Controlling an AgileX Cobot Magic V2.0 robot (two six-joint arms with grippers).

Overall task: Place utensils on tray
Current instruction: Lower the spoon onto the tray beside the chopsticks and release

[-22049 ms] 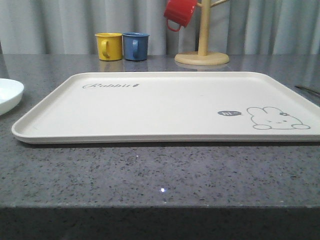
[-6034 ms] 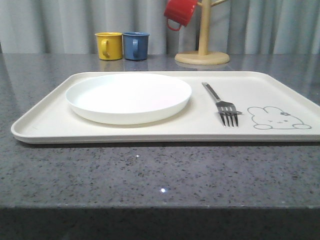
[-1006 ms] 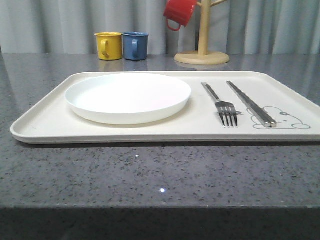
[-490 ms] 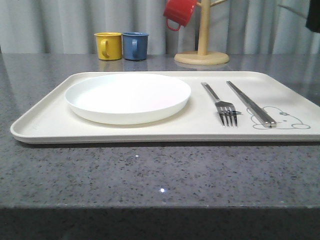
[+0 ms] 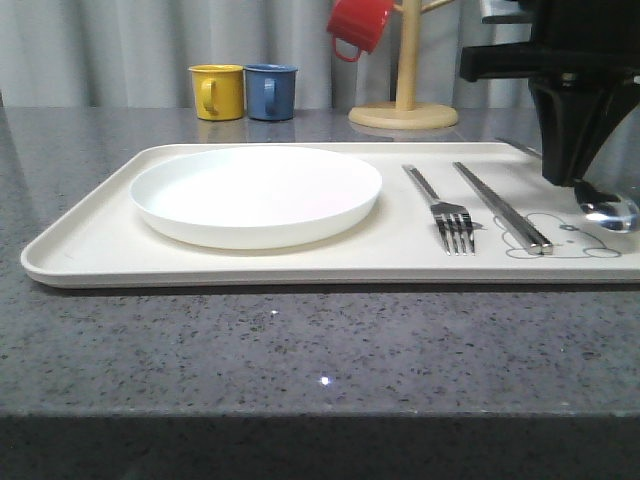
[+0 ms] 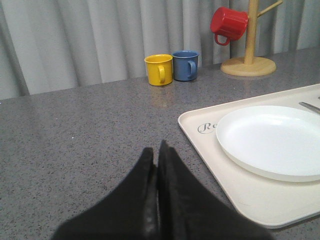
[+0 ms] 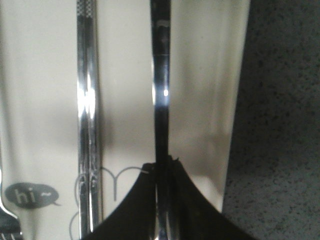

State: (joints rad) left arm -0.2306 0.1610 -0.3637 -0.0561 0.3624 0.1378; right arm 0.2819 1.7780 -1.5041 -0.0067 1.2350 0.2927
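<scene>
The cream tray (image 5: 90,245) lies across the table. On it sit the white plate (image 5: 256,194), the fork (image 5: 444,210) and the pair of chopsticks (image 5: 500,205). My right gripper (image 5: 577,180) hangs over the tray's right end, shut on the spoon (image 5: 608,212), whose bowl hovers just above the rabbit drawing. In the right wrist view the spoon's handle (image 7: 161,75) runs out from between the shut fingers (image 7: 140,200), parallel to the chopsticks (image 7: 87,100). My left gripper (image 6: 156,155) is shut and empty above bare table, left of the tray (image 6: 200,132) and the plate (image 6: 272,140).
A yellow mug (image 5: 218,92) and a blue mug (image 5: 271,91) stand behind the tray. A wooden mug tree (image 5: 405,110) holds a red mug (image 5: 360,25) at the back. Grey curtains close off the far side. Dark speckled tabletop (image 7: 280,125) borders the tray's right rim.
My right gripper has come in from the upper right and dropped over the tray's right end with the spoon. Plate, fork and chopsticks have not moved.
</scene>
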